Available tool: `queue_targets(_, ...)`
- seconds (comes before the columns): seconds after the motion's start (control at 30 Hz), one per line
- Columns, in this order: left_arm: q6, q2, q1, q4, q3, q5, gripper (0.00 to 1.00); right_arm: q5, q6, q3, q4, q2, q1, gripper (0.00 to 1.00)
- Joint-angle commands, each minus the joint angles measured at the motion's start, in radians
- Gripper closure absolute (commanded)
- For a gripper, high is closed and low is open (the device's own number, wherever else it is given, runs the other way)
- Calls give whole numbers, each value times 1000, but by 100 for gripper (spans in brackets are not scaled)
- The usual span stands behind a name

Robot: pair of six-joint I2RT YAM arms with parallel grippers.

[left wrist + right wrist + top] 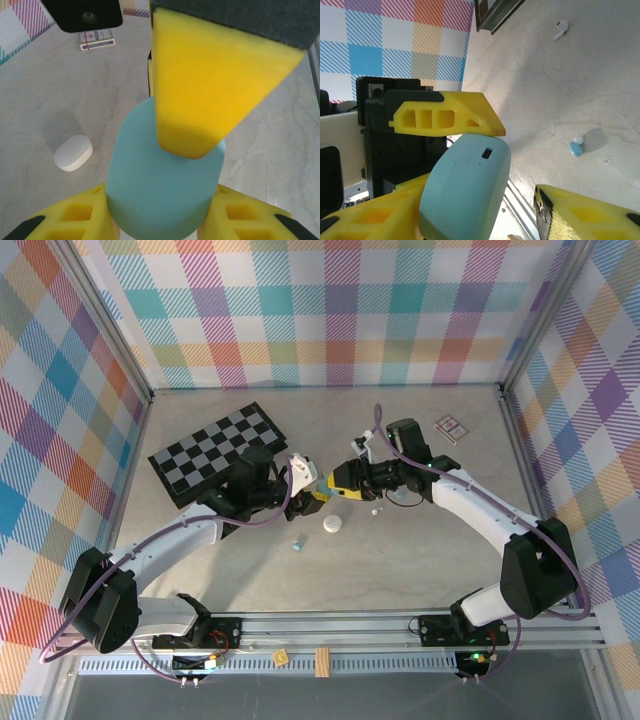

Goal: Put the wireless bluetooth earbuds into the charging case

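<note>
1. Left gripper (160, 220) is clenched on the pale blue case (162, 185). In the left wrist view the case sits bottom centre, wedged between the two yellow fingers.
2. Right gripper (480, 200) is released, with its jaws spread around the same case. In the right wrist view the finger at bottom left is at the case and the finger at bottom right is apart from it.
3. In the top view both grippers meet at frame centre, just right of the checkerboard (220, 452).
4. Blue earbud (297, 541) lies loose on the table (420, 570), below centre and apart from both grippers.
5. White earbud (376, 510) lies loose on the table, right of centre, under the right arm.
6. White case (332, 524) rests closed on the table between the two earbuds.
7. Card box (452, 427) is at upper right, well apart.
</note>
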Motion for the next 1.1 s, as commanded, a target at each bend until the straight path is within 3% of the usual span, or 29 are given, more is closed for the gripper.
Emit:
queue_targets(0.0,28,-25,-11,-1,-14,5,64,10,-16,34,-18,-15,-2,42)
queue_targets(0.33,0,-21,-11,55,-24,-11,61,-15,20,28,16,-21,-1,78)
queue_targets(0.4,-15,-25,-11,91,-37,-19,55,-10,27,28,18,-31,-3,81)
queue_targets(0.5,-48,-50,-11,174,-76,-31,36,-18,57,19,46,-50,-13,82)
queue_targets(0.57,-86,-76,-7,286,-132,-38,16,-54,100,1,98,-68,-27,82)
queue_targets(0.67,-168,-100,13,457,-209,-23,8,-107,187,-44,216,-96,-45,82)
queue_targets(0.83,-348,-74,55,794,-298,31,9,-200,387,-118,479,-132,-69,83)
queue_targets(1.07,-444,77,71,1332,-390,96,13,-198,708,-204,876,-144,-66,88)
